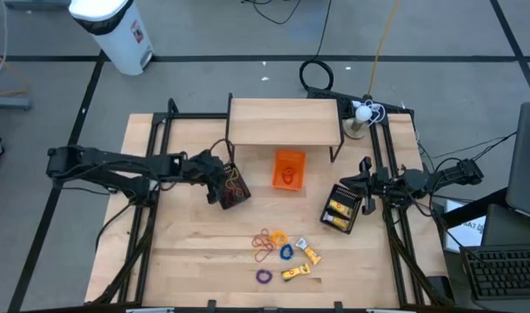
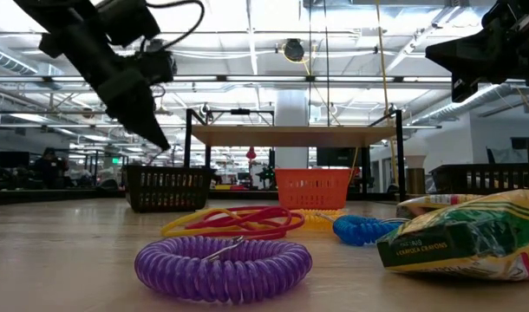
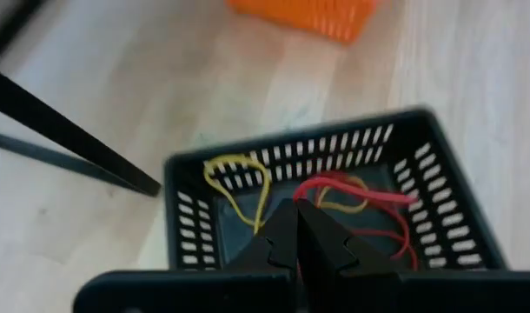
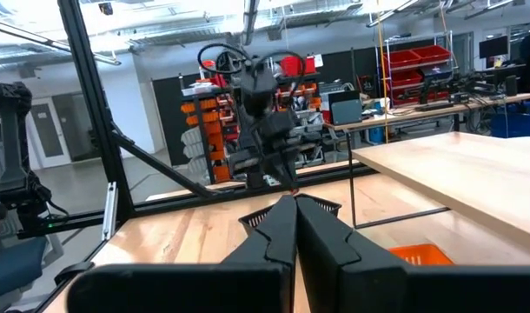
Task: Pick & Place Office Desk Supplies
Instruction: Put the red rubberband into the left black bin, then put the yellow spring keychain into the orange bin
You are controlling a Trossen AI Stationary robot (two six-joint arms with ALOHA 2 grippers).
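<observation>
The pale wooden table point(image 1: 195, 261) carries a low wooden shelf on black legs point(image 1: 284, 122) at its far edge, with three baskets set in front of it as sorting bins. The black plastic mesh basket on the left point(image 1: 231, 185) already holds red and yellow rubber bands point(image 3: 352, 196). The small orange mesh basket point(image 1: 288, 169) has something red inside, and the black basket on the right point(image 1: 341, 209) holds yellow packets.

The left gripper point(image 3: 295, 248) hangs just above the left basket, fingers pressed together on a red rubber band (likely a drop-off pose). The right gripper point(image 4: 293, 228) waits beside the right basket, also closed but empty.

Unsorted supplies lie near the front edge: orange-red rubber bands point(image 1: 265, 243), a blue coiled ring point(image 1: 287, 252), a purple coiled ring point(image 1: 263, 276) and yellow-and-white crayon packets point(image 1: 298, 272).
</observation>
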